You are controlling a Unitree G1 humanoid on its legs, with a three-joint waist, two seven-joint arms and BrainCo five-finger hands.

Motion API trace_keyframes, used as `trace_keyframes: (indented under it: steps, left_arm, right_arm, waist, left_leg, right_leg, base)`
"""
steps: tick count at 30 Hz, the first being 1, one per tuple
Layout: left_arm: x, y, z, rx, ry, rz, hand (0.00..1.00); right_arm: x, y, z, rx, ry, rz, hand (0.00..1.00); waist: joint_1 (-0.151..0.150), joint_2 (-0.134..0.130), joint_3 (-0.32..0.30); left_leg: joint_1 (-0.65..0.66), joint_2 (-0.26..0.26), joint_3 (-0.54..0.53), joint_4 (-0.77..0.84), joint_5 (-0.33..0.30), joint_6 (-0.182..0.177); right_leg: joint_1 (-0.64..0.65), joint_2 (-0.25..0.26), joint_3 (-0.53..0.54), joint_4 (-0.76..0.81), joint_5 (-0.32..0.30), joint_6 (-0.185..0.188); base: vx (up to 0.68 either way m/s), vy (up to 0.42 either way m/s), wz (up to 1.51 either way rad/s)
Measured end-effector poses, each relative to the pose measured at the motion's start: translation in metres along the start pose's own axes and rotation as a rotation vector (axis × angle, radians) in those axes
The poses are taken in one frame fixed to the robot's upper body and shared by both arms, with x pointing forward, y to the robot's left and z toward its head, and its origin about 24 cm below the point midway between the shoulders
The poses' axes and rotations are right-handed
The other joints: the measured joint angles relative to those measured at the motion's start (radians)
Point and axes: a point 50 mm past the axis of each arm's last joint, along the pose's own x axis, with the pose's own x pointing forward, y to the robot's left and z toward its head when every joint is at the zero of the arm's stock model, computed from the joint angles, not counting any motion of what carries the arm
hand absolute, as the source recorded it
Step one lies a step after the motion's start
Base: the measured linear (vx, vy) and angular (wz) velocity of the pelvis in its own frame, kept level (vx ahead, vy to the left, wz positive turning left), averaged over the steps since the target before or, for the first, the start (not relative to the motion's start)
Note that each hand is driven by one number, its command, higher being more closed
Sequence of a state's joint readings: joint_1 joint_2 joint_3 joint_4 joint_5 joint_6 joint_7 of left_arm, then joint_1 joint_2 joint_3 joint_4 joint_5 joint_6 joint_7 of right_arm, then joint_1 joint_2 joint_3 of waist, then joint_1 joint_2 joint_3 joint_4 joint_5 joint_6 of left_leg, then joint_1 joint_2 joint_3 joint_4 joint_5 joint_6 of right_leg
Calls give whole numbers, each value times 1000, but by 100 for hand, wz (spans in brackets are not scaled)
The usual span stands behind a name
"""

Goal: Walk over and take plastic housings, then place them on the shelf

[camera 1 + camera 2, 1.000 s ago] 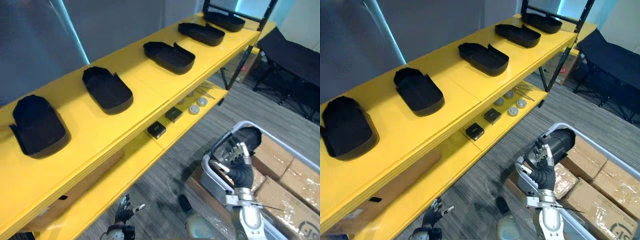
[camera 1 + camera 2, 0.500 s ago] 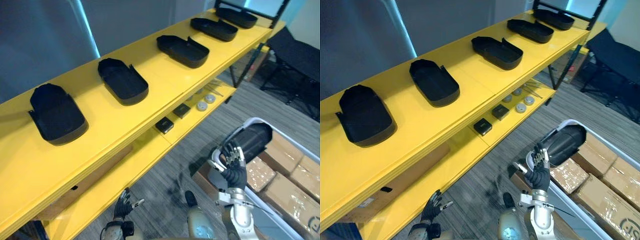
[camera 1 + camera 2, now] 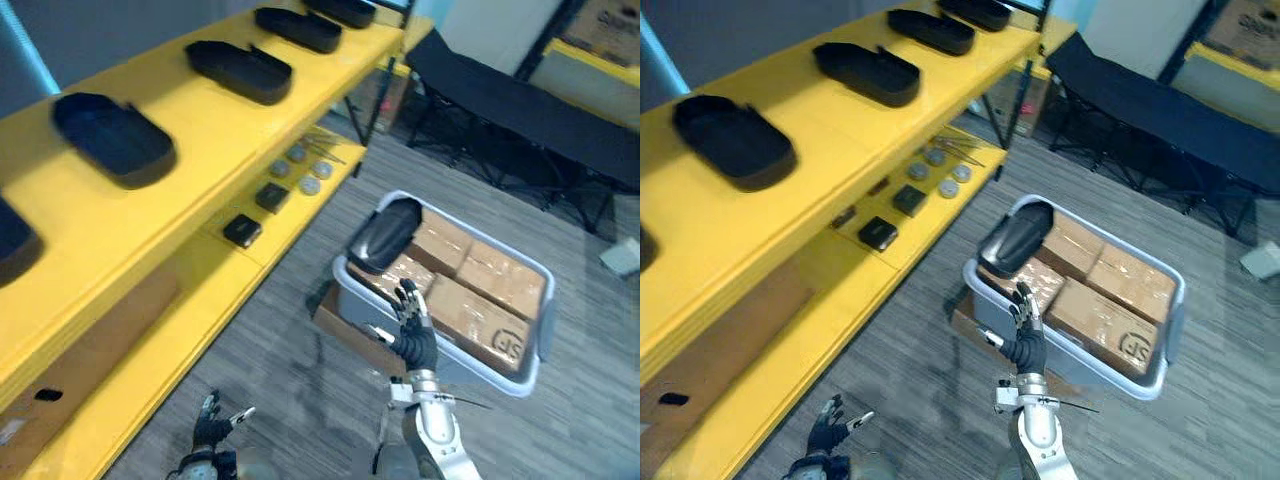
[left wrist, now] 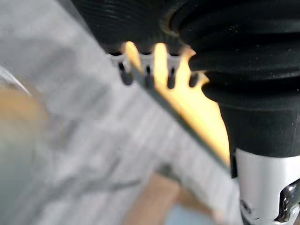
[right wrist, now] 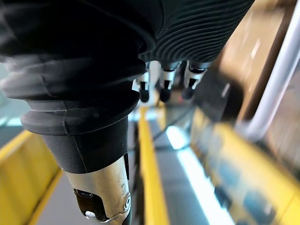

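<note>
We judge the step in hand is taking the plastic housing [image 3: 383, 235], which lies just past the right robot hand's [image 3: 415, 330] fingertips, on cardboard boxes [image 3: 490, 275] in the grey bin [image 3: 357, 297]. That hand is empty, fingers straight. It should clear the rim, then curl round the housing's wall before lifting. The left robot hand [image 3: 213, 430] hangs low, fingers spread, empty. We count one housing in the bin, five on the yellow shelf [image 3: 190, 150] to the hand's left, and apparently four boxes.
</note>
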State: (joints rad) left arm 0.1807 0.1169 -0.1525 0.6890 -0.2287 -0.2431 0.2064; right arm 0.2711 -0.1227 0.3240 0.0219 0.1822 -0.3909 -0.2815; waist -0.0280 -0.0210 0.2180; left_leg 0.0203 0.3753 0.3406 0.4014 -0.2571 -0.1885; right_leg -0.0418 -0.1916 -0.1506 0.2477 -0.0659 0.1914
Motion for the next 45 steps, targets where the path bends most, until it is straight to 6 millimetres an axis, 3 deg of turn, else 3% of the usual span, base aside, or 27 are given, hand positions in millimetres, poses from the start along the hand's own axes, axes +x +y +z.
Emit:
trace_keyframes:
  steps: [2,3,5,6,8,9,10,11,13,15,20,24,26,29,32,37,40,42,45]
  left_arm:
    - [1,-24,6,-58,-13,-50,0]
    - [-1,-33,7,-79,-17,-75,0]
    - [-2,-39,6,-99,-10,-90,0]
    - [-4,-42,5,-97,-8,-104,0]
    - [-4,-44,9,-111,-23,-109,0]
    - [-6,-41,9,-126,-29,-102,0]
    - [-6,-37,8,-122,-28,-96,0]
    - [-6,-35,8,-114,-30,-95,0]
    - [-5,-29,9,-65,-43,-92,0]
    - [-3,-25,12,8,-62,-115,0]
    - [1,-27,26,77,-129,-130,0]
    - [5,-27,46,1,-185,-97,0]
    - [7,-32,56,-10,-220,-116,0]
    - [7,-40,63,-21,-245,-168,0]
    - [4,-43,57,-2,-231,-196,0]
    - [3,-48,59,2,-250,-239,0]
    - [2,-52,61,2,-269,-260,0]
    - [3,-56,62,-1,-271,-274,0]
    - [6,-57,64,-4,-270,-273,0]
  right_arm:
    - [-3,-17,-1,-49,15,-14,0]
    - [-7,-29,0,-79,17,-38,0]
    - [-11,-45,2,-98,17,-91,0]
    - [-14,-58,4,-107,13,-132,0]
    - [-14,-70,8,-117,-3,-161,0]
    - [-11,-72,9,-135,-11,-139,0]
    - [-8,-70,9,-129,-15,-133,0]
    - [-8,-68,9,-122,-20,-131,0]
    - [-7,-60,3,-104,-21,-111,0]
    - [7,-55,6,-116,-56,-102,0]
    - [37,-48,14,-102,-122,-124,0]
    - [81,-67,16,-113,-66,-276,0]
    - [112,-78,28,-92,-55,-359,0]
    - [161,-92,70,-73,-75,-401,0]
    - [186,-99,99,-75,-83,-411,0]
    - [200,-115,128,-106,-96,-435,0]
    - [209,-116,147,-112,-103,-446,0]
    - [213,-122,153,-125,-65,-478,0]
    - [216,-123,150,-137,-5,-497,0]
  waist:
    - [-24,17,0]
    - [-43,24,2]
    - [-48,17,11]
    - [-47,34,8]
    - [-42,57,17]
    - [-36,76,20]
    - [-37,66,20]
    - [-41,62,20]
    - [-32,31,35]
    - [-10,11,39]
    - [1,14,41]
    - [26,31,68]
    - [53,44,111]
    - [107,77,184]
    - [134,87,211]
    - [179,98,221]
    - [189,122,249]
    - [216,148,266]
    - [235,153,266]
  left_leg:
    - [18,0,0,-6,69,6]
    - [18,2,-4,31,113,26]
    - [-28,11,-16,155,149,71]
    - [-59,-18,-42,149,71,79]
    - [-80,-90,-96,49,51,86]
    - [-88,-149,-150,-65,44,51]
    - [-82,-179,-148,-96,55,34]
    - [-81,-197,-153,-112,59,36]
    - [-98,-218,-157,-109,64,37]
    - [-112,-219,-135,-103,65,40]
    - [-123,-226,-146,-101,62,47]
    - [-171,-232,-246,-69,64,51]
    - [-190,-232,-270,-46,64,51]
    - [-251,-233,-316,-24,75,51]
    - [-289,-242,-354,-22,95,49]
    - [-325,-255,-391,-3,98,51]
    - [-342,-260,-415,14,97,52]
    - [-350,-261,-419,24,97,52]
    - [-372,-264,-431,27,103,57]
  right_leg:
    - [21,6,-4,-15,-13,-20]
    - [46,5,-7,-21,-18,-28]
    - [79,-16,-5,-36,-26,-43]
    - [80,-21,7,-47,-28,-45]
    - [58,-25,26,-51,-26,-41]
    - [20,-23,57,-51,-19,-28]
    - [7,-34,66,-64,-8,-14]
    - [8,-45,68,-79,8,-7]
    - [12,-55,68,-156,64,-3]
    - [8,-53,67,-222,119,-7]
    - [8,-52,41,-278,169,-16]
    - [32,-45,-37,-291,187,-13]
    - [41,-42,-58,-287,188,-12]
    - [18,-35,-96,-282,196,-16]
    - [2,-34,-130,-275,200,-16]
    - [3,-40,-179,-274,200,-16]
    - [7,-40,-206,-265,200,-15]
    - [3,-42,-210,-256,199,-15]
    - [-11,-42,-226,-251,197,-14]
  base:
    - [71,-269,-17]
    - [63,-223,-15]
    - [23,-167,-23]
    - [-3,-69,-44]
    - [-43,86,-56]
    - [-71,147,-51]
    - [-66,137,-36]
    - [-39,68,-11]
    - [-65,101,-22]
    - [-40,67,-34]
    - [-11,25,-16]
    - [-43,7,34]
    - [-136,19,38]
    - [-156,13,31]
    - [-65,-1,33]
    - [12,27,26]
    - [-14,28,17]
    - [-36,36,8]
    - [-39,19,11]
